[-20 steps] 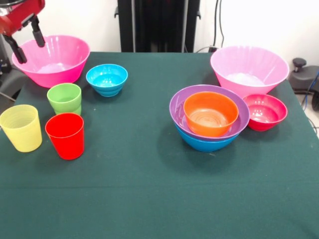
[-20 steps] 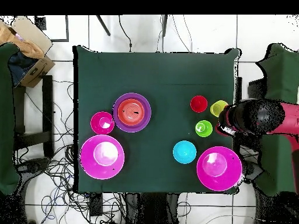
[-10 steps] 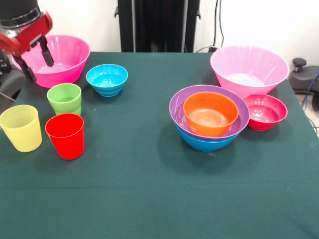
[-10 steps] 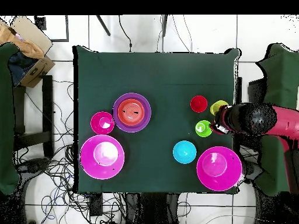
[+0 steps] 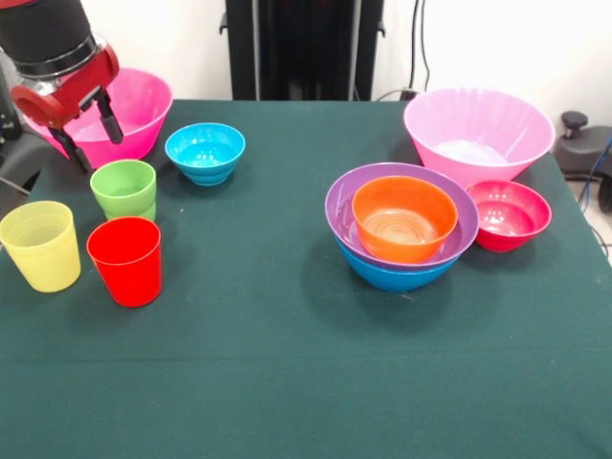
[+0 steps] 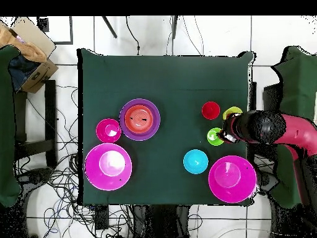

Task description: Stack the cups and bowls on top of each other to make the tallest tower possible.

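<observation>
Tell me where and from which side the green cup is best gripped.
Grip the green cup by its rim, coming straight down from above. It stands upright with its mouth open, and the red cup and yellow cup crowd its sides. The open hand already hovers just above it, so one finger inside and one outside the wall seems easiest.

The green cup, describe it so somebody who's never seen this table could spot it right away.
In the front view, look to the green table's left side, where three cups stand in a cluster in front of a large pink bowl. The green cup is the one nearest that bowl, just below the gripper. It is shorter than the yellow cup and red cup.
</observation>
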Available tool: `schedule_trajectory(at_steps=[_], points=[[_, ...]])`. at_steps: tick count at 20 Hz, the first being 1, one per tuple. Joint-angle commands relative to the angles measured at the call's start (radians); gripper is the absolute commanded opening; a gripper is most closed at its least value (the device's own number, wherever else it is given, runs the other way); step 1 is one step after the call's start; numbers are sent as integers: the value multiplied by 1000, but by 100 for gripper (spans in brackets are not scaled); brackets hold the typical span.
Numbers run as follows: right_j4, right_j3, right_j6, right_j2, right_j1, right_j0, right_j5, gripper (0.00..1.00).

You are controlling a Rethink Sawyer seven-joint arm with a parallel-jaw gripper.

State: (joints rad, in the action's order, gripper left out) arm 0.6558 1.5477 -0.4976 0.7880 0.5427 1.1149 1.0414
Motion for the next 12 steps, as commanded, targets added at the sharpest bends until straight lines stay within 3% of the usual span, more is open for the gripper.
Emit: schedule_trajectory(at_steps=[1, 5, 12], points=[[100, 67, 45, -61, -47, -12, -101, 100], [102, 81, 41, -63, -38, -18, -96, 100], [49, 100, 79, -38, 39, -19, 13, 100]])
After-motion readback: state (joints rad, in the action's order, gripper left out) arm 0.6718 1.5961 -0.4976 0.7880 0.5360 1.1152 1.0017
